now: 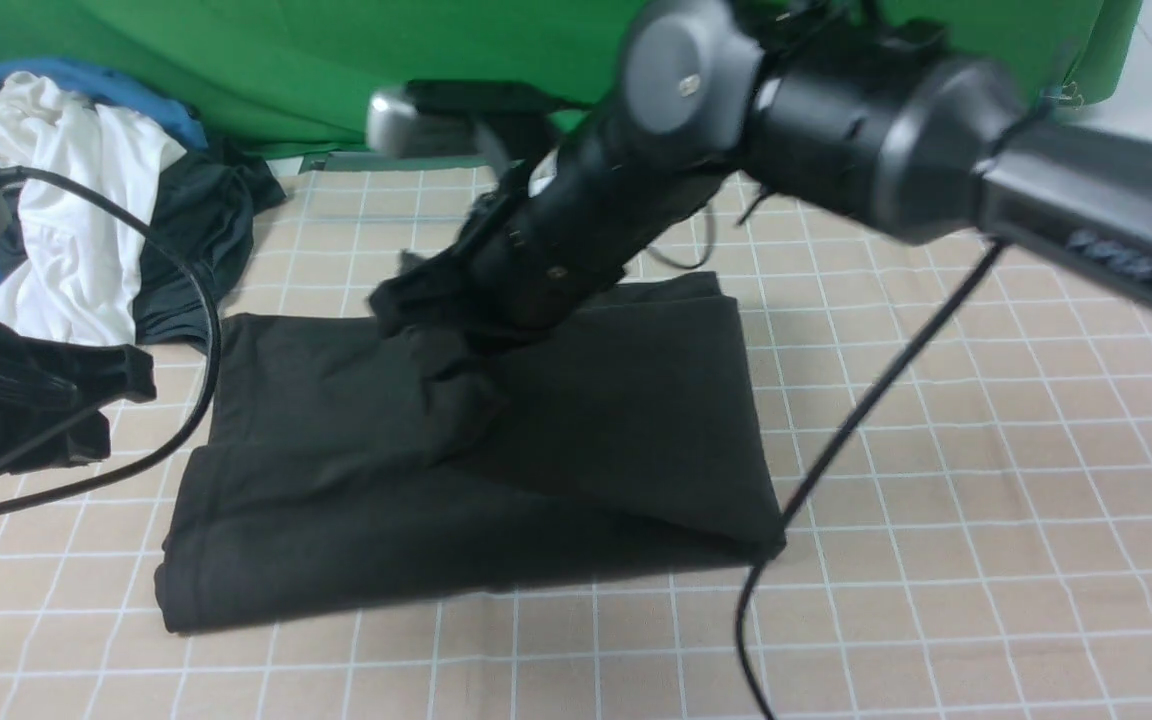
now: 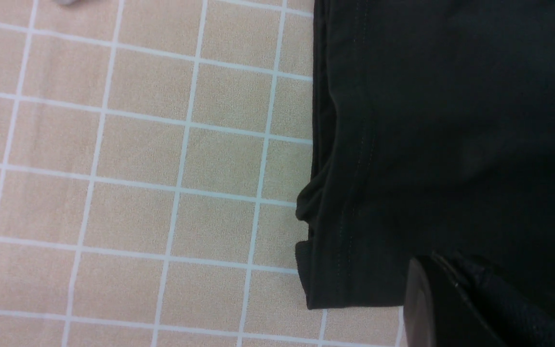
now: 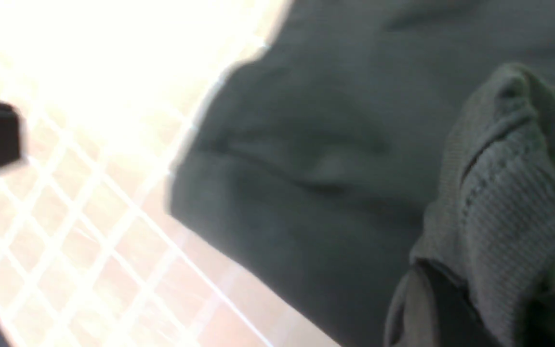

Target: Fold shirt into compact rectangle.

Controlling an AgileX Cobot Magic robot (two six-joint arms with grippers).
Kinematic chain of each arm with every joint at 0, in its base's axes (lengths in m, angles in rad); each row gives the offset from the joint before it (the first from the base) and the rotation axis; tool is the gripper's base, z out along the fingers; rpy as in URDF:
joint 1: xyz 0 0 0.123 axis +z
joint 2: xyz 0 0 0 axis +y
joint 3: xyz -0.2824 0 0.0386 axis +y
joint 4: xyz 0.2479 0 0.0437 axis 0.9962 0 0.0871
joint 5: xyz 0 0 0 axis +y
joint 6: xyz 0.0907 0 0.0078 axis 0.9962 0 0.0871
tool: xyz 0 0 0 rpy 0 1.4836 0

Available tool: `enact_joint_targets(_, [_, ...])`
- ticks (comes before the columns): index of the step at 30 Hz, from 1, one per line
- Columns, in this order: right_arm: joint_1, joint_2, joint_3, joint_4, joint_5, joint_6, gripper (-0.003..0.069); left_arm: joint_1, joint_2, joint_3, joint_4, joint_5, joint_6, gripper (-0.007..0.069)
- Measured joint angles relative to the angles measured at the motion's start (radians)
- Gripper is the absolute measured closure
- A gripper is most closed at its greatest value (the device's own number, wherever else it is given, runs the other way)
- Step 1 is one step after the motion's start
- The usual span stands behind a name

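Front view: right arm point(image 1: 586, 220) slants down, fingers point(image 3: 443, 303) pinching shirt point(image 1: 336, 480).

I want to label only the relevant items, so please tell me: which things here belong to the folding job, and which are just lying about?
Job: black shirt; right arm, jaws shut on a bunch of it.
Lying about: white garment, blue garment and dark garment, piled at the far left.
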Motion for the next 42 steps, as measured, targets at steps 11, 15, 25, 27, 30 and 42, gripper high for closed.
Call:
enact_joint_targets(11, [0.079, 0.228, -0.212, 0.080, -0.093, 0.085, 0.0555, 0.000, 0.000, 0.000, -0.008, 0.000, 0.027, 0.0606])
enact_joint_targets(15, [0.084, 0.258, -0.221, 0.094, -0.141, 0.109, 0.0381, 0.000, 0.000, 0.000, -0.008, 0.000, 0.029, 0.0606])
enact_joint_targets(25, [-0.014, 0.181, -0.343, -0.046, 0.081, -0.102, 0.0298, 0.000, 0.005, 0.000, -0.034, -0.014, 0.040, 0.0606])
enact_joint_targets(27, [-0.054, 0.161, -0.376, -0.106, 0.126, -0.148, 0.0368, 0.000, 0.016, 0.000, -0.070, -0.033, 0.069, 0.0606])
enact_joint_targets(30, [-0.131, 0.145, -0.414, -0.148, 0.220, -0.281, 0.0496, 0.000, 0.065, 0.000, -0.175, -0.052, 0.155, 0.0606])
enact_joint_targets(42, [-0.191, 0.253, -0.416, -0.161, 0.335, -0.488, 0.0270, 0.000, 0.436, 0.000, -0.324, -0.125, 0.267, 0.0606])
